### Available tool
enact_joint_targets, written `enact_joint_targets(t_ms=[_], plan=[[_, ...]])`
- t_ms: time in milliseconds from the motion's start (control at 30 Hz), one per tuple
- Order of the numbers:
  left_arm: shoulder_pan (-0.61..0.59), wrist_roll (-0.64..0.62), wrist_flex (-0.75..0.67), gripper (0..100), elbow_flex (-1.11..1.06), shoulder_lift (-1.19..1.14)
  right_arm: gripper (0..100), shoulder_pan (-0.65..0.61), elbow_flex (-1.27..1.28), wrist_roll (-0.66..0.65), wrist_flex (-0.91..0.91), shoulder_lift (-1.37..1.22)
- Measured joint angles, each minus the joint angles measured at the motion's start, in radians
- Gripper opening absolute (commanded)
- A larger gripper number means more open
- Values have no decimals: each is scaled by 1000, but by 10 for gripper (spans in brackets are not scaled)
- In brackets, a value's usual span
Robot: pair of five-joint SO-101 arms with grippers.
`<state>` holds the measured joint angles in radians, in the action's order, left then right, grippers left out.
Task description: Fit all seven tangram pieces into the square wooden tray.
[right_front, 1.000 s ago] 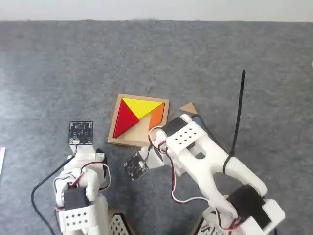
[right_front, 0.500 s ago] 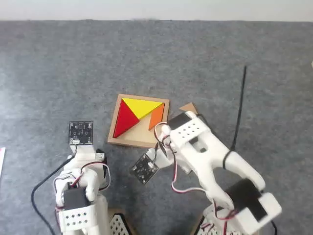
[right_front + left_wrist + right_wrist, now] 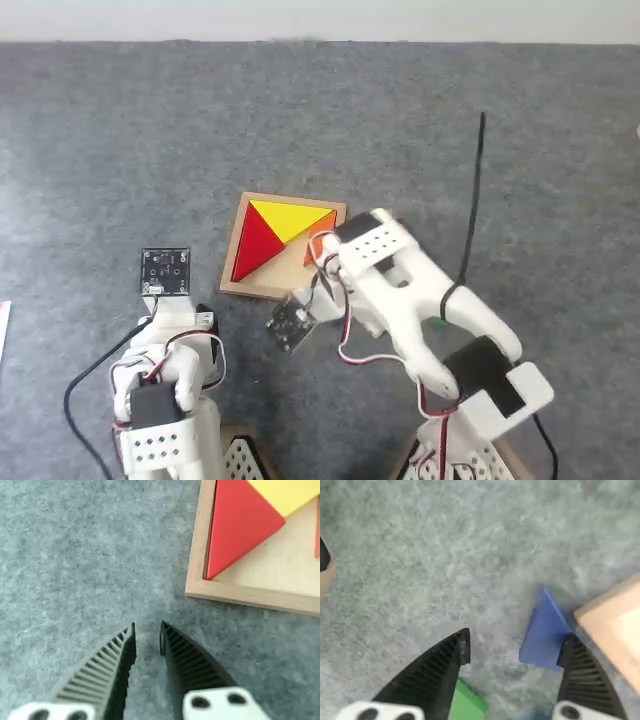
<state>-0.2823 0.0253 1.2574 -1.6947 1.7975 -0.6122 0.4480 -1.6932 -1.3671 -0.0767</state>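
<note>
The square wooden tray (image 3: pixel 270 283) lies near the middle of the grey counter (image 3: pixel 120 130), turned a little off square. Inside it you have a yellow triangle (image 3: pixel 288 217) along the far rim, a red triangle (image 3: pixel 257 245) against the left rim, and an orange piece (image 3: pixel 320 240) by the right rim. The rest of the tray floor is bare wood.

Your right arm (image 3: pixel 420 300) rises from its base at the near right edge and slants across toward the tray, with its wrist bent down over the tray's right side. The right hand (image 3: pixel 515 650) points down at the counter with its fingers spread wide and nothing gripped. A blue piece (image 3: pixel 542 635) lies flat between them, close against one finger (image 3: pixel 572 652) and well apart from the other. A green piece (image 3: pixel 467 702) lies on the counter just beneath that other finger. A pale wooden shape (image 3: pixel 615 630) sits just beside the blue piece; you cannot tell whether it is the tray or a loose piece.

Your left arm (image 3: pixel 165 385) is folded back over its base at the near left. The left hand (image 3: pixel 147 630) points at the counter just short of the tray's near left corner. Its fingers are drawn almost together, with only a thin slit between the tips, and they hold nothing.
</note>
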Motion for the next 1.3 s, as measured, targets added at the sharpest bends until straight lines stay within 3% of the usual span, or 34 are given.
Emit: enact_joint_targets(t_ms=[167, 400, 500, 767, 867, 1133, 1300], plan=[[0, 0, 0, 80, 0, 0, 292, 6, -38, 233, -75, 34], [0, 0, 0, 80, 0, 0, 292, -80, -41, 741, -98, 219], [0, 0, 0, 80, 0, 0, 292, -133, -41, 1051, -32, 244], [0, 0, 0, 80, 0, 0, 292, -104, -41, 1966, 72, 157], [0, 0, 0, 80, 0, 0, 292, -101, -41, 2064, 75, 75], [0, 0, 0, 80, 0, 0, 292, -97, -41, 2107, 75, -5], [0, 0, 0, 80, 0, 0, 292, -84, -41, 2341, 107, -5]])
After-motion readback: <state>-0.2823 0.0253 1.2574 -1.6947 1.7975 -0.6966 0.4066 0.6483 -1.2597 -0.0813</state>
